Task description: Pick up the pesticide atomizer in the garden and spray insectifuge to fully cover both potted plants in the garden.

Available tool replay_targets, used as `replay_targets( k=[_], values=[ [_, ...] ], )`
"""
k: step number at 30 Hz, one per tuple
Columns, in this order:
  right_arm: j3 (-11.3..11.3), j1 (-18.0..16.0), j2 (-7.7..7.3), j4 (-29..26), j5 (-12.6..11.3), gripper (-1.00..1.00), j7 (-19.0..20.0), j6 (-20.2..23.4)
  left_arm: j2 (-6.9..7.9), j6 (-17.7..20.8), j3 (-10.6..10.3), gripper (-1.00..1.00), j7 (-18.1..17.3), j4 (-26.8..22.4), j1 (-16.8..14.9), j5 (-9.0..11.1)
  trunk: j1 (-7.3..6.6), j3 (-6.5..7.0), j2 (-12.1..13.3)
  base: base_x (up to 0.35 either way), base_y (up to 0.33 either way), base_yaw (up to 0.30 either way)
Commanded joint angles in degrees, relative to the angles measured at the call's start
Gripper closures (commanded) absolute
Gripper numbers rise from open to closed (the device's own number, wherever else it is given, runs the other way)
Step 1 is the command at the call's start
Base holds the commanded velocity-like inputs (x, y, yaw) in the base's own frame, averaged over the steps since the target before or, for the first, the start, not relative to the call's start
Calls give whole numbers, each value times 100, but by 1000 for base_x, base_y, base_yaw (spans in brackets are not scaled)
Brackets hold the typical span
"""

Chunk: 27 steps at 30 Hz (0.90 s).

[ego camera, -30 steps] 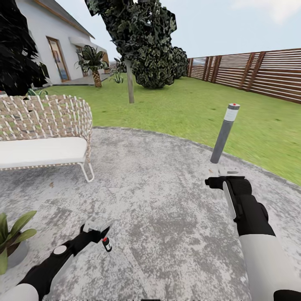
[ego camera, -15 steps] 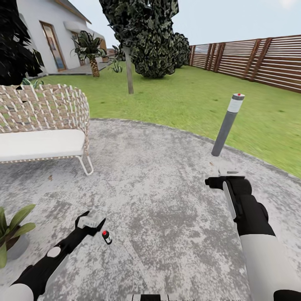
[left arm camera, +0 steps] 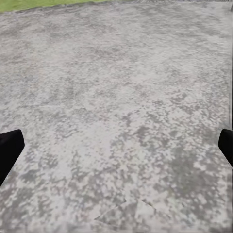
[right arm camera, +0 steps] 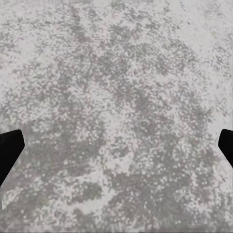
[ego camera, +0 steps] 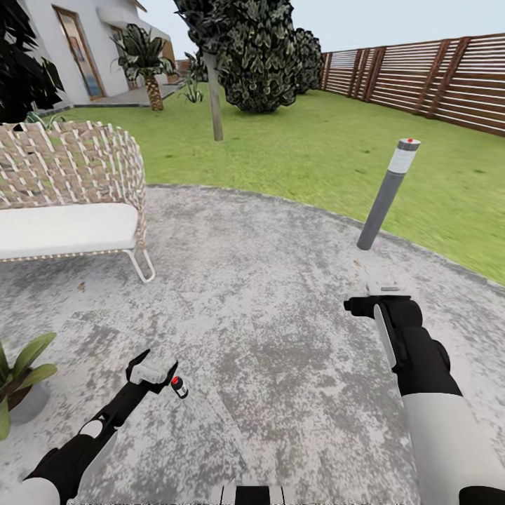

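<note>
One atomizer beside left end effector

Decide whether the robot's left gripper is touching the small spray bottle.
Cannot tell. In the head view the left gripper and the bottle meet with no plain gap; the left wrist view shows bare paving between open fingers.

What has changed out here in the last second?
Mostly the camera tipped down, so the whole garden slid up the picture. The left claw, open, drifted slightly leftward from the small dark green spray bottle, which stayed on the grey stone patio. The right arm stayed put.
</note>
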Motion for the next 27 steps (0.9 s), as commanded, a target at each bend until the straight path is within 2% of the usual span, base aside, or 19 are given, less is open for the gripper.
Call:
replay_targets(
  k=[1,6,9,11,27],
  values=[
    [0,0,0,0,1,-100,0,0,-17,-1,4,-100,0,-14,0,10,2,-23,-2,0,0,0],
    [0,0,0,0,1,-100,0,-1,-123,20,16,-100,-3,-52,-10,44,15,-134,-8,0,0,0],
    [0,0,0,0,1,-100,0,-1,-249,31,25,-100,-3,-63,-31,201,23,-200,-12,0,0,0],
    [0,0,0,0,1,-100,0,-1,-277,35,26,-100,-13,-72,-40,294,28,-244,-15,0,0,0],
    [0,0,0,0,1,-100,0,-1,-299,30,27,-100,-38,-67,-44,354,69,-599,-37,0,0,0]
  ],
)
